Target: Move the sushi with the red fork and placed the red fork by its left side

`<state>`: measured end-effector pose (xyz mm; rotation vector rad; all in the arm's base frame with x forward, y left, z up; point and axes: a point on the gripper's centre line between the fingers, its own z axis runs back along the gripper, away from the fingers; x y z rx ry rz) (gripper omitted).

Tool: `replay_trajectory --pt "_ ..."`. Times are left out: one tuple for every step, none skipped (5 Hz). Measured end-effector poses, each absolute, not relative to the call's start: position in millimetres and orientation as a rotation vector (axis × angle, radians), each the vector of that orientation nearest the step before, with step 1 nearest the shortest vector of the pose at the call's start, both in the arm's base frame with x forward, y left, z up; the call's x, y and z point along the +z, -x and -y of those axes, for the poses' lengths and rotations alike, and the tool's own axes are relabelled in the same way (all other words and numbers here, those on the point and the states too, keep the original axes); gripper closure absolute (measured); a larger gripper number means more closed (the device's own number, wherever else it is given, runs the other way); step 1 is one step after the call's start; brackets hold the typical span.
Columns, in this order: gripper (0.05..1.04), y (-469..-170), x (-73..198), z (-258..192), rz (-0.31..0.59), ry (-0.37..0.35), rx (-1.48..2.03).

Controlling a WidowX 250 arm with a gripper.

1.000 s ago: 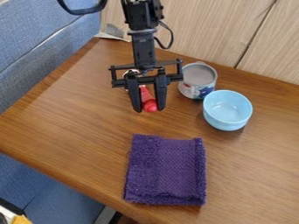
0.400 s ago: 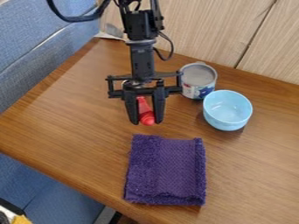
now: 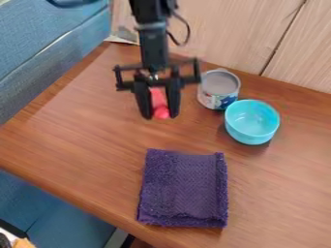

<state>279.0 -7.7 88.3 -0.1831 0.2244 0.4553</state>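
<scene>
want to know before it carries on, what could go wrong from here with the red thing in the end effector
The red thing sits between the fingers of the end effector, so a weak grip could let it slip. The can appears close by, so a sideways swing might knock it toward the blue bowl. If lowered onto the folded cloth, it might settle unevenly.

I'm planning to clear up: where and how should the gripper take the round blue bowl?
Likely the bowl by its rim at picture right, straddled from above: it stands upright, open-topped, and the round grey metal can crowds its upper left.
</scene>
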Motion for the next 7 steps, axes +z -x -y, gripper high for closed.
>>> replay_trajectory --pt "0.639 -283.5 108.1 -11.9 -0.109 0.175 0.501" --pt "0.639 -278.9 102.8 -42.3 -0.083 0.130 0.609" --pt "0.639 -276.8 69.3 -65.2 -0.099 0.048 0.635" --pt "0.639 -281.1 20.2 -79.1 -0.136 -0.028 0.596" --pt "0.566 -291.9 7.2 -87.9 -0.105 -0.060 0.556" --pt "0.314 -292.1 7.2 -87.5 -0.104 -0.069 0.582" --pt "0.127 -292.1 9.9 -79.2 -0.096 -0.067 0.594"
